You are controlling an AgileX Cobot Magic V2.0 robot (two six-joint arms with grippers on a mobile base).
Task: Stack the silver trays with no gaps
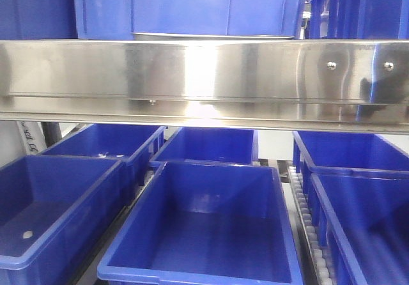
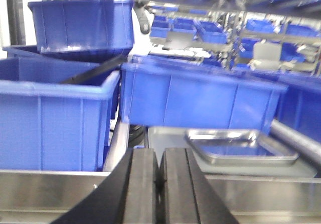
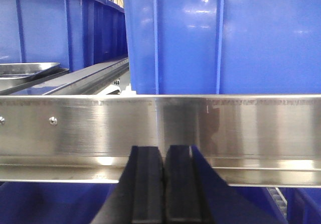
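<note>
In the left wrist view a shiny silver tray (image 2: 241,148) lies askew in a larger flat grey tray (image 2: 165,141) on the upper shelf, behind the steel rail. My left gripper (image 2: 158,156) is shut and empty, in front of the rail, left of the trays. In the right wrist view a silver tray's rim (image 3: 27,69) shows at the far left. My right gripper (image 3: 163,153) is shut and empty, just below the steel rail (image 3: 160,121). In the front view only a thin tray edge (image 1: 211,37) shows above the rail; neither gripper appears there.
A broad riveted steel rail (image 1: 204,74) spans the front view. Blue bins (image 1: 204,234) fill the lower level. More blue bins (image 2: 55,118) stand on the upper shelf left of and behind the trays, and one (image 3: 220,38) faces the right gripper.
</note>
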